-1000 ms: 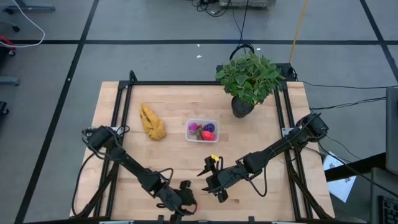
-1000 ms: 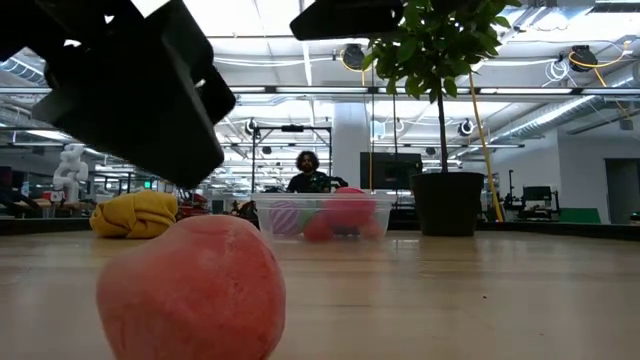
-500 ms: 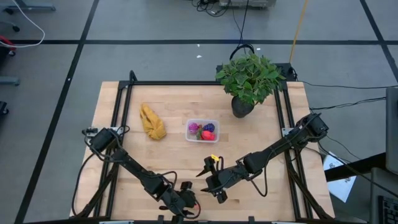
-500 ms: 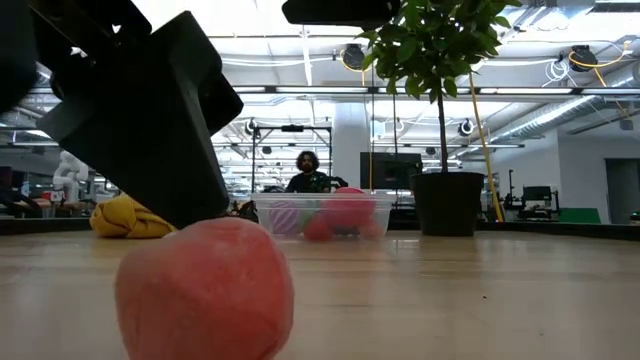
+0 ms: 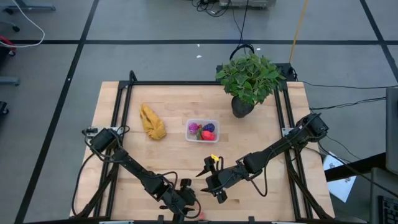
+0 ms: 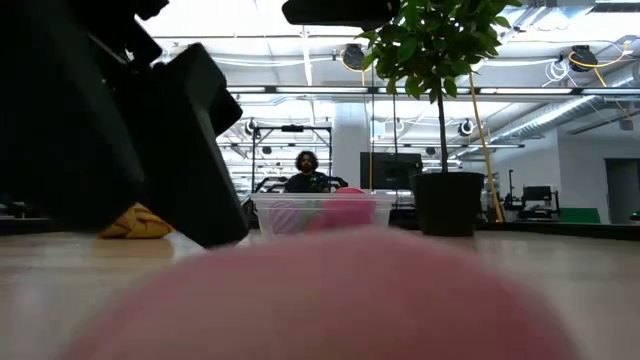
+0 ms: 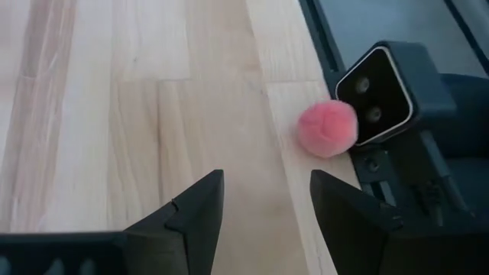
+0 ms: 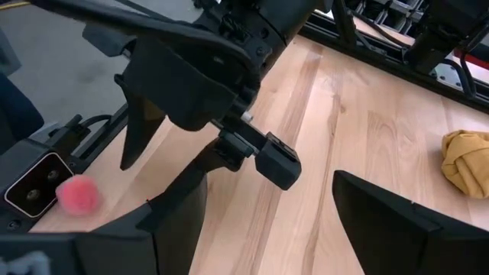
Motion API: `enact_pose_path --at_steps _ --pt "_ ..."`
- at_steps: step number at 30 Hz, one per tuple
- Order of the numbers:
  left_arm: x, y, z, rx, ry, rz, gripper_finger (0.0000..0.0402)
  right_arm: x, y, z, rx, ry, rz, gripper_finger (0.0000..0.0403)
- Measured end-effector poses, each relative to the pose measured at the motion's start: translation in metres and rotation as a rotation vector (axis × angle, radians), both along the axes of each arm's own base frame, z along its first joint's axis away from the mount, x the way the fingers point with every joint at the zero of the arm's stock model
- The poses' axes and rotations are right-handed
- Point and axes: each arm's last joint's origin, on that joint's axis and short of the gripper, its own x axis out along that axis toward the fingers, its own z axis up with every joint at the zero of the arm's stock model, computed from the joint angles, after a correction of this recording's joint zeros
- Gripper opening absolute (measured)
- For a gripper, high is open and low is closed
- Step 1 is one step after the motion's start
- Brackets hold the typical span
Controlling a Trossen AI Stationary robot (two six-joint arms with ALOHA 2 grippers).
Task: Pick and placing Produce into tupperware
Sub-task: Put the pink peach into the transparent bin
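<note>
- While the pink toy fruit (image 7: pixel 327 128) is lying at the very front edge of the table, touching the housing of the low camera (image 7: pixel 376 93), the left gripper (image 7: pixel 264 210) is hovering just short of it with its fingers parted and nothing between them.
- The fruit is sitting so close to that camera that it is filling the bottom of the low view as a pink blur, and this is probably why the left arm is reaching down to the table edge for it.
- The gap between the left fingers is pointing slightly to one side of the fruit, so the gripper is likely needing to shift across before closing.
- The camera housing is backing the fruit, which could be making a clean pinch awkward.
- The right gripper (image 5: pixel 217 186) is waiting near the front middle of the table, its fingers standing wide apart and holding nothing.
- The clear tupperware (image 5: pixel 202 130) is resting well apart from both grippers, near the table's centre, already containing red, pink and purple produce (image 5: pixel 208 131).
- A crumpled yellow cloth and a potted plant (image 5: pixel 249 79) are standing farther back, outside the job.
</note>
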Motion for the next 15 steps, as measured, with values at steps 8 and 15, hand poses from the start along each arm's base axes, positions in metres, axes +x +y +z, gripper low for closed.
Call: enact_pose_path --at_steps 8,15 --pt "-0.0010 0.0012 -0.0015 0.013 0.017 0.001 0.0202 -0.0001 0.0000 -0.0001 -0.001 0.001 0.000 0.0275" --pt "-0.0040 0.0027 -0.0046 0.008 0.074 0.008 0.0202 -0.0016 -0.0010 -0.0029 -0.014 0.033 -0.002 0.0275"
